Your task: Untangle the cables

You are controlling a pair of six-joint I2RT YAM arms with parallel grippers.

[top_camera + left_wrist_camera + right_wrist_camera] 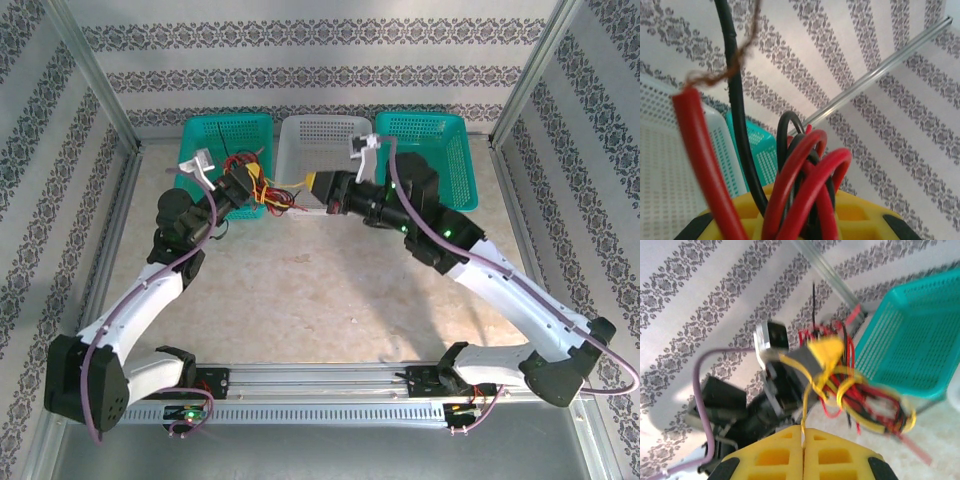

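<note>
Left gripper [250,182], right gripper [314,184], cables [274,192], three baskets [228,132]

Red, yellow and black cables [270,192], one looped tangle, a yellow strand taut rightward

Bare table [330,300] nearby; baskets [325,119] and, seemingly, tangled cables [272,194] along far edge.

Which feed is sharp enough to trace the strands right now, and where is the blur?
Top external: sharp, evenly lit, soft shadow on the table, but the cables look tiny. Left wrist: red and black loops up close, slightly soft, readable. Right wrist: the cables are motion-smeared, though the right pincer looks crisp.
</note>
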